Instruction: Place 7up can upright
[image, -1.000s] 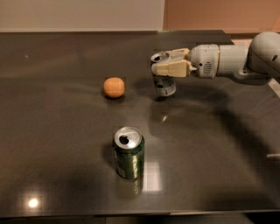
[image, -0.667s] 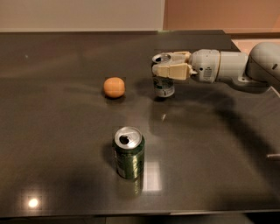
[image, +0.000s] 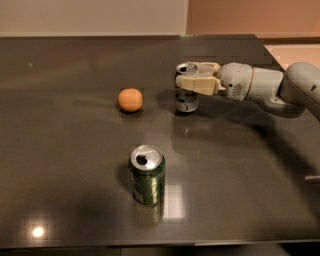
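Note:
The 7up can (image: 186, 101), silver-grey with faint green markings, stands upright on the dark table (image: 240, 165) right of centre, its base on the surface. My gripper (image: 191, 76) reaches in from the right and its pale fingers (image: 196, 84) are opening around the can's upper part. The white arm (image: 260, 86) extends to the right edge of the view.
An orange ball (image: 130, 99) lies left of the 7up can. A dark green can with a silver top (image: 147, 174) stands upright nearer the front. The table's right edge runs by the arm.
The arm has sunk slightly and shifted a little right. The 7up can stays upright in the same spot, with the gripper now opening. The other objects have not moved.

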